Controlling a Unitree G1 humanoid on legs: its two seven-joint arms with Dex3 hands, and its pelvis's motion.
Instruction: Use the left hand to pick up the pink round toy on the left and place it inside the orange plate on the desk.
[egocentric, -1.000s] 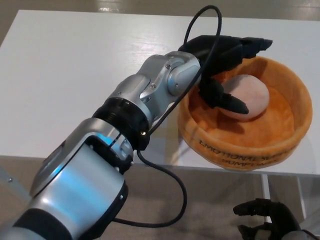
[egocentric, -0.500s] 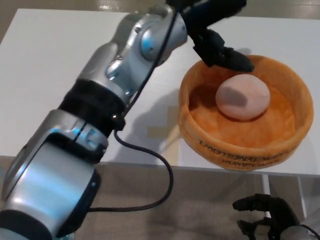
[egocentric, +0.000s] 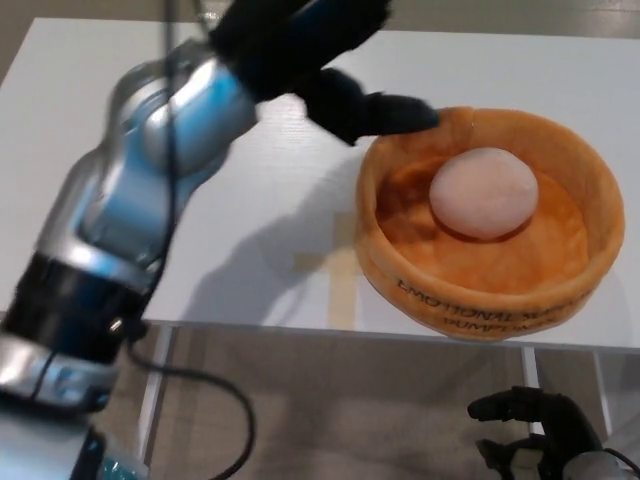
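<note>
Now left hand empty, fingers spread, raised beside orange plate rim; pink round toy inside. Right hand low, fingers loosely curled, empty.

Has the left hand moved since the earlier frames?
Yes. The left hand has lifted off the pink round toy and pulled back to picture left, clear of the orange plate, holding nothing.

white desk, tan floor
</note>
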